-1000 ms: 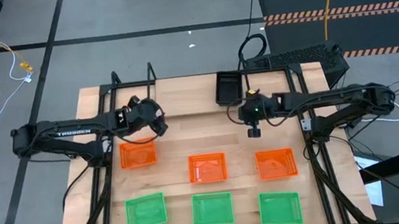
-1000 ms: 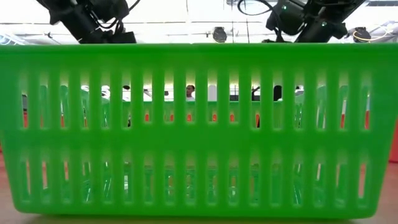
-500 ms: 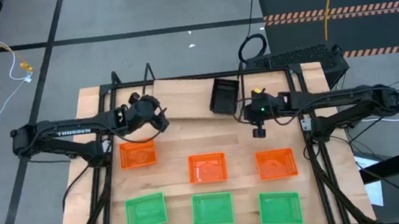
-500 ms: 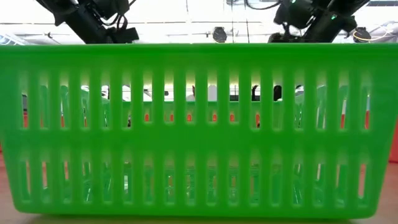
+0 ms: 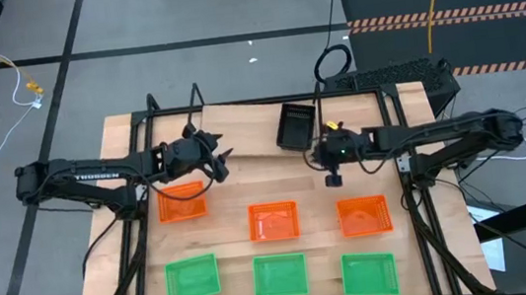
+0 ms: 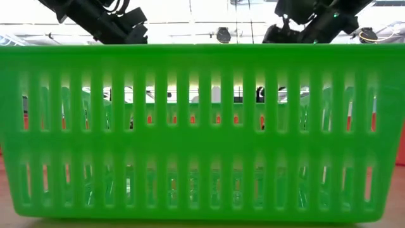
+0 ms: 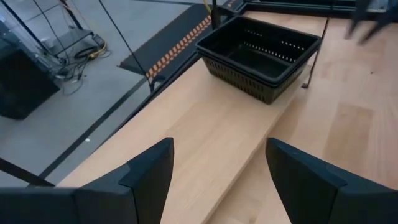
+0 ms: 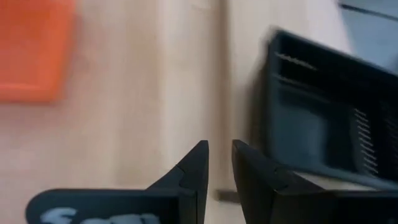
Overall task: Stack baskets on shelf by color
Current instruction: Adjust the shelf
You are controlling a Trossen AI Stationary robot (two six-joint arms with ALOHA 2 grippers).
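On wooden table (image 5: 227,137) | black mesh baskets (image 5: 295,126), seemingly nested, rectangular

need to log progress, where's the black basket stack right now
In the high view the black basket stack sits at the table's far edge, right of centre, just beyond the right gripper, which holds nothing; the middle orange basket lies nearer the front.

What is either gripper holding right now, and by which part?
Nothing. The left gripper is open over bare wood, and the right gripper, fingers nearly together with an empty gap, is beside the black baskets without touching them.
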